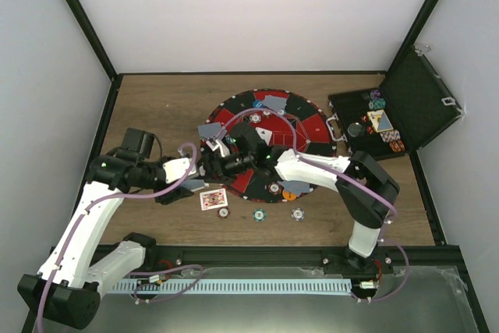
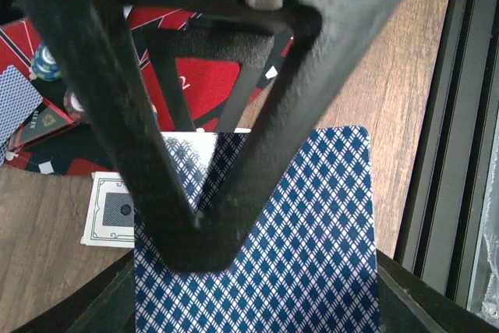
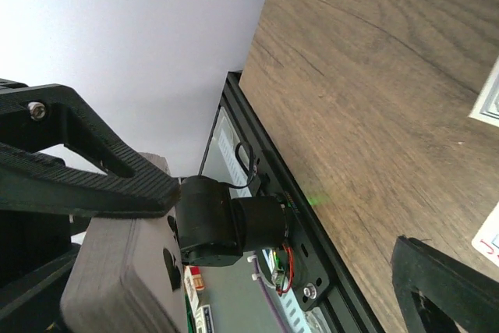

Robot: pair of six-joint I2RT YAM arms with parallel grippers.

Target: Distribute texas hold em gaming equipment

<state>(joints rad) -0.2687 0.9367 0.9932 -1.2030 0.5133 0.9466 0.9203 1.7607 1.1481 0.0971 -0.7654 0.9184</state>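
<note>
Bases sit at the near edge. Hours below read off the top view, with the mat (image 1: 312, 126) as the dial and six o'clock toward those bases.

Nearest on the table (image 1: 156, 107), three chips (image 1: 259, 214) lie in a row from seven to five o'clock, just outside the mat's rim. A face-up card (image 1: 213, 198) with a red court figure lies just beside the seven o'clock chip.

Past it, at about eight, the two arms meet. The left gripper (image 2: 195, 220) has its fingers partly open around a thick deck of blue-backed cards (image 2: 312, 232), held back-up over the wood. Its wrist view shows a white card (image 2: 109, 208) flat on the table beneath (a dark mark at its middle, rank too small to tell).

The right gripper (image 3: 288, 224) comes in from four o'clock across the mat. Its fingers are spread wide with the left gripper's deck close to one of them. Beyond them its wrist view shows wood and the corners of two cards at the frame's edge.

On the mat, face-down cards (image 1: 273, 101) lie at about twelve, nine and five o'clock. A mat chip (image 1: 255, 118) sits near the twelve o'clock card.

Farthest, at three o'clock and just beside the rim, the case (image 1: 421, 99) stands open with its lid tilted back. Case chips (image 1: 395, 142) and one more card lie inside.
</note>
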